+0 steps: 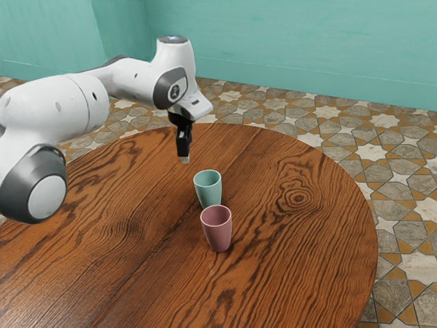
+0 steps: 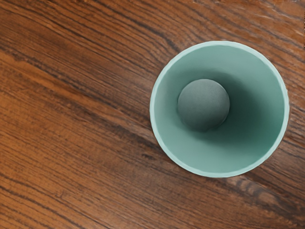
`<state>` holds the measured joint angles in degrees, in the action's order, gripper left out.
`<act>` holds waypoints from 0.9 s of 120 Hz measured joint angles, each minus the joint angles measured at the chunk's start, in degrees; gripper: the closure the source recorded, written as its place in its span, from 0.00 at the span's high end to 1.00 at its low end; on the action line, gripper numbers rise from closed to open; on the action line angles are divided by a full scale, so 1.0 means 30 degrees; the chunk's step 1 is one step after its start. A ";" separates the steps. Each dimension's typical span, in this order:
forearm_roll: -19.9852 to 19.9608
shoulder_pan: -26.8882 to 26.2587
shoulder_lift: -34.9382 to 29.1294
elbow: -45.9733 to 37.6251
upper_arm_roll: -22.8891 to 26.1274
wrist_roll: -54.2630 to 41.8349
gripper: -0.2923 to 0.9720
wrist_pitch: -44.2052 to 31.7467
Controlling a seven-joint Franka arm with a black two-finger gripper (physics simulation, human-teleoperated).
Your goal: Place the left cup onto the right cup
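On wooden table (image 1: 293, 273), teal cup (image 1: 207, 187) near pink cup (image 1: 216, 227), fingers (image 1: 183, 150) hovering beside, gap unreadable.

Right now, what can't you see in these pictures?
- Pink cup: its inside bottom, exterior view, hidden by its own wall.
- Teal cup: its outer side, wrist view, hidden under its own rim.
- Table: its near edge, exterior view, cut off by the picture's lower edge.

Here's the round wooden table (image 1: 287, 273), dark grain, two cups standing upright near its middle: a teal cup (image 1: 207, 187), a pink cup (image 1: 216, 227) just beside it.
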<state>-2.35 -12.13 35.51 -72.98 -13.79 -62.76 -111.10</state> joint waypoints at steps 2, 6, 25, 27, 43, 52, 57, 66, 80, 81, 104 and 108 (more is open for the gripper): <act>-0.0001 -0.0056 0.0013 0.0000 0.0000 -0.0003 0.77 -0.0064; -0.0002 -0.0168 0.0028 -0.0013 0.0000 -0.0008 0.77 -0.0179; -0.0005 -0.0450 -0.0007 -0.0216 0.0001 -0.0015 0.77 -0.0538; -0.0006 -0.0447 -0.0009 -0.0244 0.0001 -0.0016 0.77 -0.0562; -0.0006 -0.0395 0.0089 -0.0389 -0.0002 -0.0023 0.77 -0.0697; -0.0013 -0.0364 0.0249 -0.0404 -0.0001 -0.0028 0.77 -0.0783; -0.0020 -0.0358 0.0344 -0.0407 0.0000 -0.0034 0.77 -0.0867; -0.0027 -0.0354 0.0565 -0.0388 0.0000 -0.0046 0.77 -0.1070; -0.0018 -0.0374 0.0833 -0.0402 0.0000 -0.0107 0.77 -0.1548; -0.0017 -0.0375 0.0846 -0.0407 0.0000 -0.0117 0.77 -0.1601; 0.0012 -0.0421 0.1052 -0.0438 0.0000 -0.0373 0.77 -0.2566; 0.0007 -0.0416 0.1061 -0.0438 0.0000 -0.0421 0.77 -0.2708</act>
<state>-2.33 -13.38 38.69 -74.29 -13.79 -64.02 -119.23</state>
